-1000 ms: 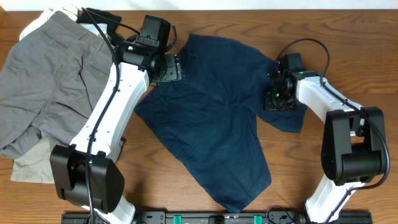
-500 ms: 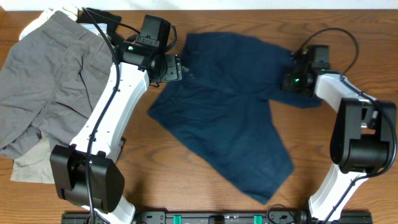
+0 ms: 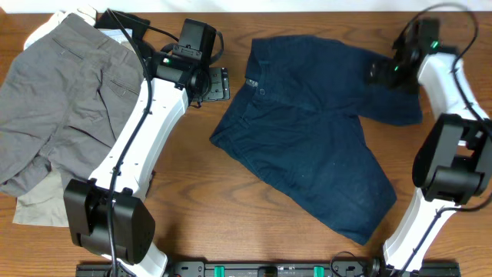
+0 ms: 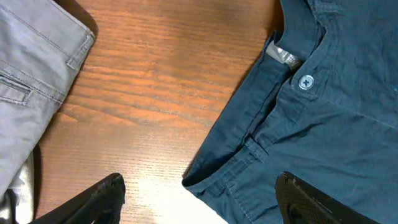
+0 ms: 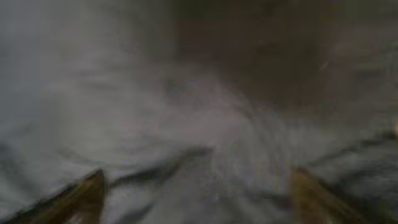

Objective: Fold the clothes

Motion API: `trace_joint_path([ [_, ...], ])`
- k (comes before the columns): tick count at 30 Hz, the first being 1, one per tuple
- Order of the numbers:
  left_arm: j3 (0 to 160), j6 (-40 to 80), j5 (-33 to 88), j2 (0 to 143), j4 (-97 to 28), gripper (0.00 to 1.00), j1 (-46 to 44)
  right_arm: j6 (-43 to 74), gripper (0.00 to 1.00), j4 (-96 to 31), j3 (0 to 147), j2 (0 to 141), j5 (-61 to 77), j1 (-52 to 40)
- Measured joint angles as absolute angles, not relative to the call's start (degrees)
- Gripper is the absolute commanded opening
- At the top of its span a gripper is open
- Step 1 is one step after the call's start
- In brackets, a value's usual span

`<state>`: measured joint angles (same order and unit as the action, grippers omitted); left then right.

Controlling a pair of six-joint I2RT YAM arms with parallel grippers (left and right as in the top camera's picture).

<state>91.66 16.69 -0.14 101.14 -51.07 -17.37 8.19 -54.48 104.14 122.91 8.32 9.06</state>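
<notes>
The dark navy shorts [image 3: 307,146] lie spread across the middle and right of the table, waistband toward the left and one leg reaching the front right. My left gripper [image 3: 217,85] stands open just left of the waistband. In the left wrist view its gripper [image 4: 202,199] straddles the waistband's lower corner, with the shorts [image 4: 323,137] and their button [image 4: 305,81] ahead. My right gripper [image 3: 380,73] hovers over the far right part of the shorts. The right wrist view is blurred; that gripper [image 5: 202,193] stands open with the shorts' cloth [image 5: 236,155] loose beneath it.
Grey shorts [image 3: 61,100] cover the far left of the table, lying on beige cloth [image 3: 38,204] and white cloth [image 3: 42,29]. Their hem [image 4: 37,37] shows in the left wrist view. Bare wood [image 3: 192,200] lies between the two garments.
The right gripper dragged the navy shorts to the right and toward the back, away from the left gripper, then opened and let go. The left arm stayed put.
</notes>
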Motion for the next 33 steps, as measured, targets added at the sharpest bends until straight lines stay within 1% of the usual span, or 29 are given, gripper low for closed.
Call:
trace_joint_path([
  [2,91.7,16.7,-0.2,101.1,-51.3,0.79,-17.4,8.3,0.99,-63.0,109.9,122.8,9.8,9.1],
  [5,91.7,16.7,-0.2,101.1,-52.5,0.79,-17.4,8.3,0.99,-76.3,114.7,122.2,11.5,9.1],
  [8,91.7,16.7,-0.2,101.1,-53.1,0.79,-17.4,8.2,0.96,-81.5,114.6,121.9,12.4,9.0],
  [11,91.7,16.6,-0.2,101.1,-53.5,0.79,-17.4,8.3,0.94,-82.0,111.9,121.9,13.0,8.8],
  [13,91.7,16.5,-0.2,101.1,-53.8,0.79,-17.4,8.2,0.91,-82.0,108.9,121.9,13.1,8.5],
  [17,91.7,16.3,-0.2,101.1,-54.8,0.79,-17.4,7.9,0.89,-82.2,104.2,121.9,13.3,7.6],
  [19,91.7,16.2,-0.2,101.1,-55.3,0.79,-17.4,7.5,0.84,-81.6,101.7,121.8,13.4,7.0],
  [20,91.7,15.9,-0.2,101.1,-55.5,0.79,-17.4,7.3,0.84,-81.1,100.4,121.7,13.4,6.8],
  [23,91.7,14.7,-0.2,101.1,-55.8,0.79,-17.4,7.2,0.84,-78.9,95.1,120.2,13.5,6.0],
  [26,91.7,11.9,0.3,101.1,-56.2,0.80,-17.4,7.3,0.86,-77.2,89.2,115.8,13.5,5.2],
  [28,91.6,9.0,1.4,101.1,-56.3,0.80,-17.4,7.7,0.89,-75.7,85.0,110.5,13.6,4.5],
  [29,91.5,8.2,1.8,101.1,-56.3,0.84,-17.4,8.2,0.90,-74.9,83.0,107.4,13.6,4.2],
  [33,89.9,3.4,4.6,101.1,-56.2,0.86,-17.4,10.0,0.92,-72.5,76.1,96.2,14.8,2.7],
])
